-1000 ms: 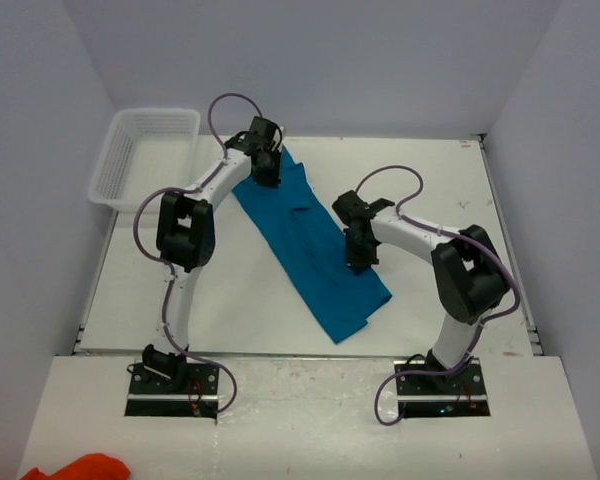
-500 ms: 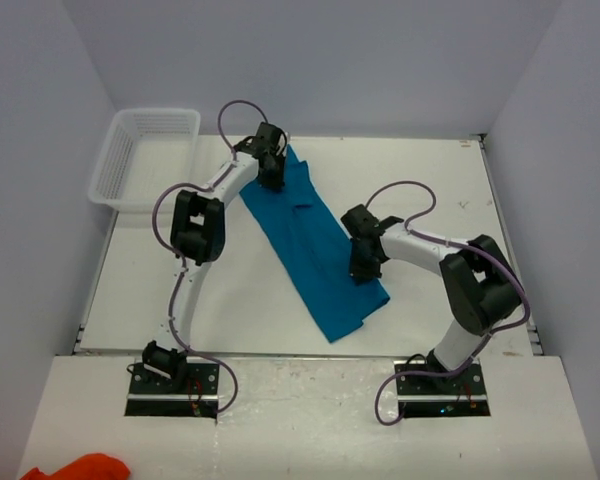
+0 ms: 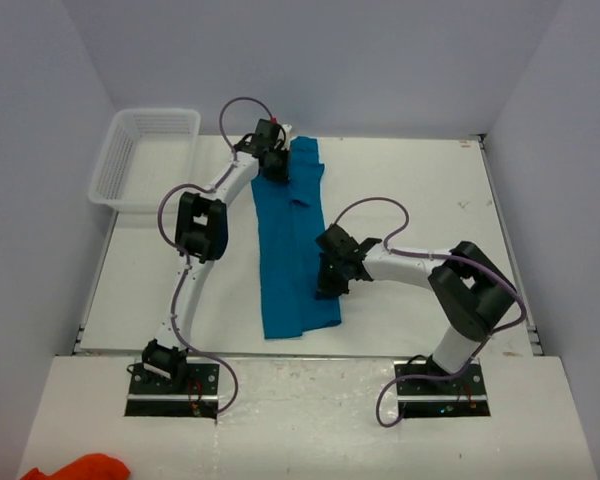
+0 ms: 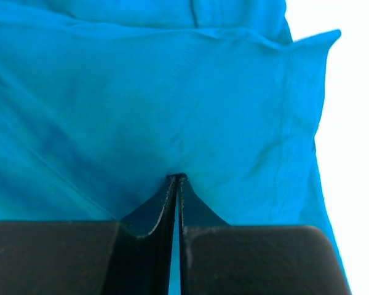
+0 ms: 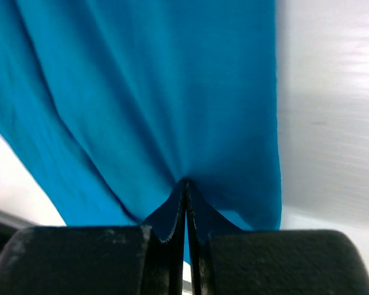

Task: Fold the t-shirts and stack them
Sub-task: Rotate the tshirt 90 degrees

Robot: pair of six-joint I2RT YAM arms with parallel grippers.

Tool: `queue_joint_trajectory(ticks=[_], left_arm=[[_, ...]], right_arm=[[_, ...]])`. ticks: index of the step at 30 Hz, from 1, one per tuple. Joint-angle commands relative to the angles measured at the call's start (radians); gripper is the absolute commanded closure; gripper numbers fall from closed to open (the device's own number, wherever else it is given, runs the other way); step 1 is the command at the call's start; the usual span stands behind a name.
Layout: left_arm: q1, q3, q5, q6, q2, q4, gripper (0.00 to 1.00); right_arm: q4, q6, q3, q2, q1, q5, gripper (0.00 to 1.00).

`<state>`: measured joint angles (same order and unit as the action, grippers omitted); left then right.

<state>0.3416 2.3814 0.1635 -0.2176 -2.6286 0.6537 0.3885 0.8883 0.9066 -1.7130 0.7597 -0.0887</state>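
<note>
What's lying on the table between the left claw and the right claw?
Only the teal t-shirt, a long strip running from the left claw to the right claw, seen in the top view.

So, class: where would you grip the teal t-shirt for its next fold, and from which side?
Probably the two corners of the near short edge of the t-shirt, from above. It lies flat as a long narrow strip running away from the bases, so that edge can fold over. The left gripper and right gripper pinch elsewhere.
</note>
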Motion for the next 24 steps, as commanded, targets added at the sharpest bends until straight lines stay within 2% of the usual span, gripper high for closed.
queue_joint_trajectory(ticks=[1,8,12,15,19,21,23,24], left_arm=[[-0.015,0.015,0.008,0.053,-0.061,-0.043,0.94],[-0.018,0.016,0.016,0.067,-0.065,-0.062,0.94],[-0.019,-0.001,-0.002,0.070,-0.042,-0.062,0.94],[-0.021,-0.039,-0.054,0.078,0.010,-0.068,0.89],[-0.019,-0.128,-0.159,0.066,0.131,-0.107,0.81],[-0.019,-0.177,-0.209,0.057,0.212,-0.134,0.67],[-0.018,-0.208,-0.258,0.047,0.296,-0.150,0.61],[-0.018,-0.214,-0.274,0.043,0.323,-0.155,0.50]], right_arm=[[0.116,0.046,-0.078,-0.151,0.087,-0.037,1.00],[0.139,0.072,-0.006,-0.214,0.188,-0.059,1.00],[0.164,0.075,0.024,-0.220,0.197,-0.031,1.00],[0.171,0.063,0.028,-0.201,0.199,-0.002,1.00],[0.145,0.014,0.023,-0.160,0.199,0.026,1.00],[0.142,-0.038,0.034,-0.134,0.199,0.050,0.93],[0.154,-0.089,0.058,-0.109,0.202,0.079,0.81],[0.164,-0.103,0.067,-0.094,0.204,0.087,0.77]])
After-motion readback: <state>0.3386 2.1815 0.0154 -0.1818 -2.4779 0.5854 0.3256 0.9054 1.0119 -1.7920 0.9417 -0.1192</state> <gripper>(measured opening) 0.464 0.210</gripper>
